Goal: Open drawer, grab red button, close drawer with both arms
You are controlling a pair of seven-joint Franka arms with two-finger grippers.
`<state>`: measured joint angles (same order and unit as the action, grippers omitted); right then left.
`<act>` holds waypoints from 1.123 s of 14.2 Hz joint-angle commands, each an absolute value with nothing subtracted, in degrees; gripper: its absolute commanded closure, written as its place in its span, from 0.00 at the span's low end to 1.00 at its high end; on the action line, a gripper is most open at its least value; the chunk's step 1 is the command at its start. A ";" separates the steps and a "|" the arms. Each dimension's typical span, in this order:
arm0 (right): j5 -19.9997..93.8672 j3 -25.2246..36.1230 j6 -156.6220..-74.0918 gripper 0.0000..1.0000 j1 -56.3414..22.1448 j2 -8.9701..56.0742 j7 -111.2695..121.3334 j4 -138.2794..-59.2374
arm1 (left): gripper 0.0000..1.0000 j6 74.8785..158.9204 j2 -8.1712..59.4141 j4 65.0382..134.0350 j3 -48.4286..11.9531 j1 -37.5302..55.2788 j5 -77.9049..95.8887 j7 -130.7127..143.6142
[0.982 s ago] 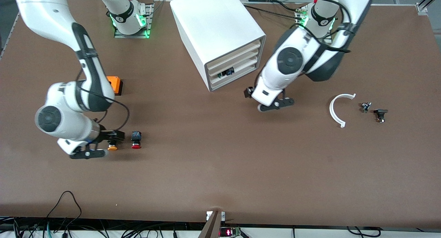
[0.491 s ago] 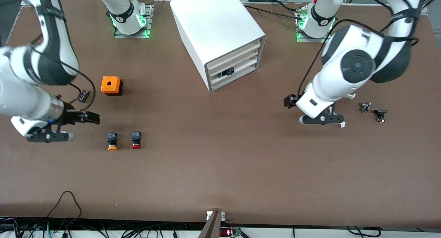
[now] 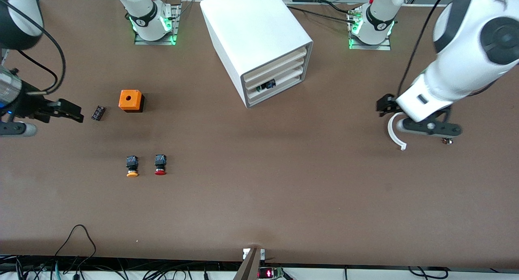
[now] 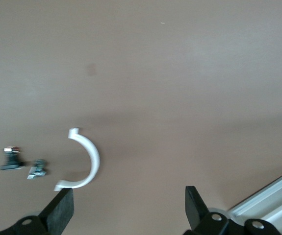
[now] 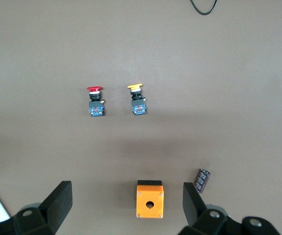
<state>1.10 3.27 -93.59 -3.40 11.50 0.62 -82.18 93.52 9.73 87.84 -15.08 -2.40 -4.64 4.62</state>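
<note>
The left gripper [image 3: 421,124] is shown with its fingers [image 4: 61,211] spread and empty, raised over a white curved clip [image 3: 392,131] near the table edge at the left arm's end; two small dark metal parts [image 4: 13,159] lie just beside that clip. The right gripper [image 3: 44,118] is likewise spread and empty, raised at the table edge at the right arm's end, near a small dark cylinder [image 3: 98,112] and an orange box [image 3: 131,100] with a round hole in its top. The button [image 3: 160,165], red-capped with a black body, is laid on its side on the bare table, nearer to the front camera than the orange box, with an orange-yellow capped button [image 3: 131,166] beside it, toward the right arm's end. The drawer [image 3: 279,72], the middle of three, is seen pushed in within the white cabinet [image 3: 251,33], which is set askew near the table edge where the arm bases stand. The table [image 3: 259,191] is surfaced in plain matt brown. Loose black cables [image 3: 77,263] are seen along the table edge nearest the front camera.
</note>
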 commanded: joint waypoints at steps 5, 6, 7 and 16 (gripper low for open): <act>0.10 2.64 -85.70 0.00 -3.34 13.53 1.58 -70.85 | 0.00 103.96 -6.14 102.12 -4.05 0.87 -1.41 -7.91; -1.65 2.29 -85.08 0.00 -3.43 13.88 1.76 -70.06 | 0.00 103.45 -6.24 102.04 -3.96 1.75 -1.41 -7.74; -2.45 2.29 -84.99 0.00 -3.86 14.50 1.67 -68.40 | 0.00 101.36 -6.15 101.78 -3.87 1.84 -1.49 -7.91; -1.93 2.20 -85.78 0.00 -4.13 15.65 1.58 -63.98 | 0.00 94.83 -1.14 94.39 -1.41 2.73 0.53 -7.82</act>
